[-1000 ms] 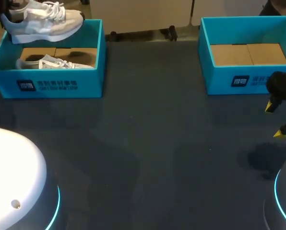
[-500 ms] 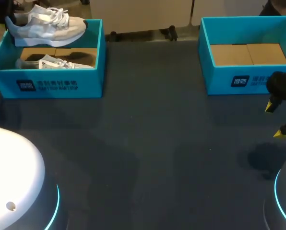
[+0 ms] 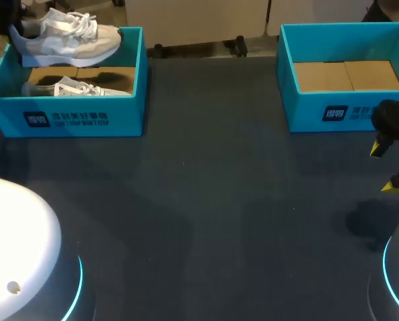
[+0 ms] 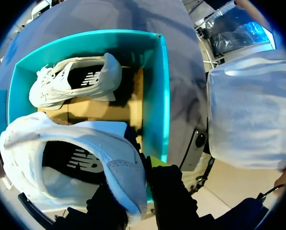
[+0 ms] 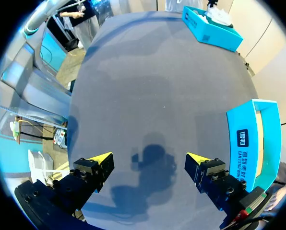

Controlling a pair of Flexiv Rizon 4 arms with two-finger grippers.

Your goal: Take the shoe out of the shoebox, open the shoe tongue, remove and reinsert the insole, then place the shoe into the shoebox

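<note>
step in hand, as judged: lowering the white and grey lace-up sneaker (image 3: pixel 65 37) into the teal cardboard shoebox (image 3: pixel 65 119). to do it well: keep the sole clear of the box wall, then set it down beside the second sneaker, pinch firm so the toe does not sag. sneaker hung above the box's far side, apart from the second white sneaker (image 3: pixel 75 87) lying inside. left tool (image 4: pixel 142 178) clamped on the heel collar. right tool (image 3: pixel 384 168) hovered over the bench beside the other teal shoebox (image 3: pixel 333 110), fingers spread, holding nothing.

table (image 3: pixel 206 221): dark surface | second white shoe (image 3: pixel 75 87): lying on brown cardboard (image 3: pixel 112 73), upright, sole down
</note>
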